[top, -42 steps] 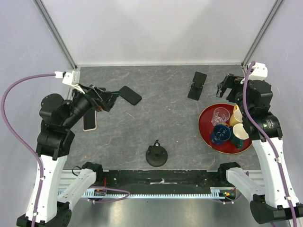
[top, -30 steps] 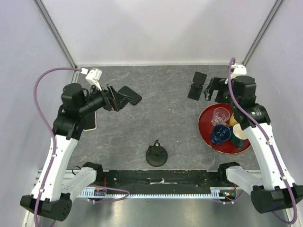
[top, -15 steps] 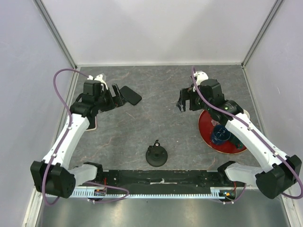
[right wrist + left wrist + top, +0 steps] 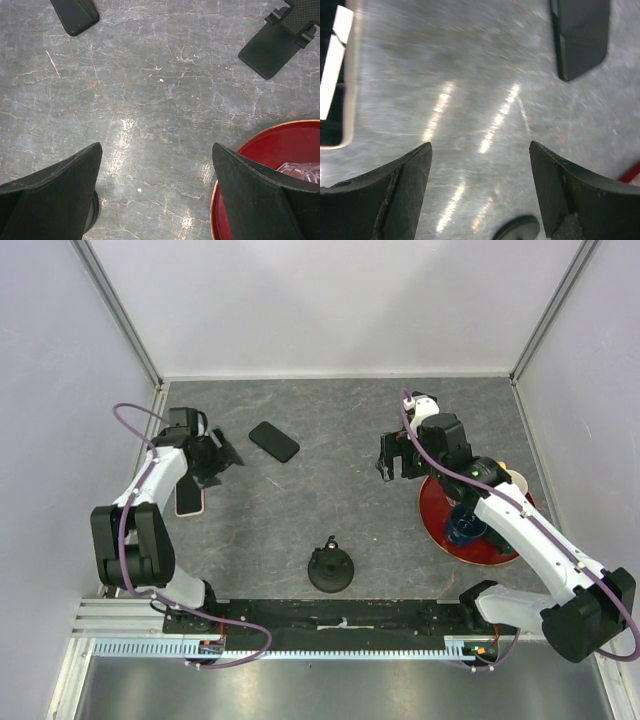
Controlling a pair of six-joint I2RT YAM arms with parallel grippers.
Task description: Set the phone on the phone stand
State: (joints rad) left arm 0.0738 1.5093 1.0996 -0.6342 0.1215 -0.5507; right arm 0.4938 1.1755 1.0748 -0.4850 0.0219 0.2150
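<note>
Surface: grey marbled bench [image 4: 330, 500]. A flat black slab phone [image 4: 274, 441] lies toward its far-left corner, long axis diagonal, just right of the left gripper [image 4: 225, 452], the nearer one. Both gape empty; the right gripper [image 4: 156, 170] hangs near the black folding phone stand [image 4: 280, 37].

A robot lab test cell: plain white walls [image 4: 330, 300] on metal posts [image 4: 121, 315] box in a grey table [image 4: 340, 490]. The left arm [image 4: 150, 485] and right arm [image 4: 530, 535] are bolted to a rail [image 4: 340, 615] and trail purple cables [image 4: 118, 410].
</note>
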